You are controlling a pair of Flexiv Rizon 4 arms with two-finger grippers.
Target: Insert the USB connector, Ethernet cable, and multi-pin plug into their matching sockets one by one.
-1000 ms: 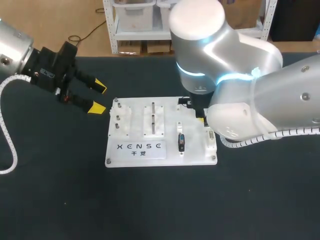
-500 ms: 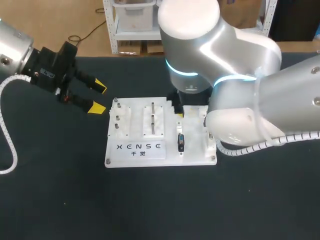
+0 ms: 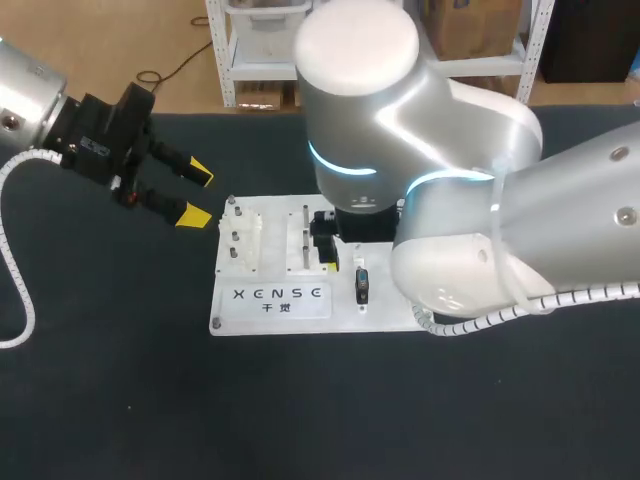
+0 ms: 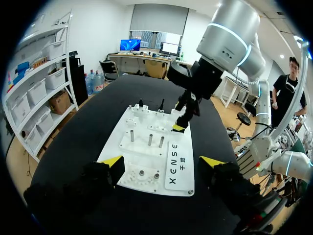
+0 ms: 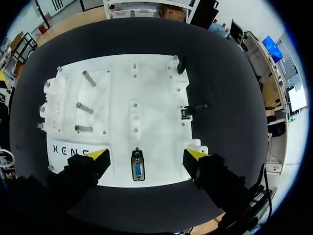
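A white socket board (image 3: 225,300) lies mid-table. A blue-faced multi-pin plug (image 5: 138,170) sits in its holder near the board's front edge, also seen from above (image 3: 361,285). In the right wrist view my right gripper (image 5: 146,155) hangs open above the board, with the plug below the gap between its fingers and nothing held. A small black connector (image 5: 180,64) stands at the far right corner and another black piece (image 5: 188,111) at the right edge. My left gripper (image 3: 190,195) is open off the board's left corner, empty. It faces the board (image 4: 142,159).
Several metal pegs (image 5: 83,107) stand upright on the board's left half, beside a ribbed white block (image 5: 51,100). My bulky right arm (image 3: 450,220) covers the board's right side in the head view. Black tabletop (image 3: 300,400) surrounds the board.
My right arm has swung left across the board, and its fingers have spread wide apart. The left arm has kept still.
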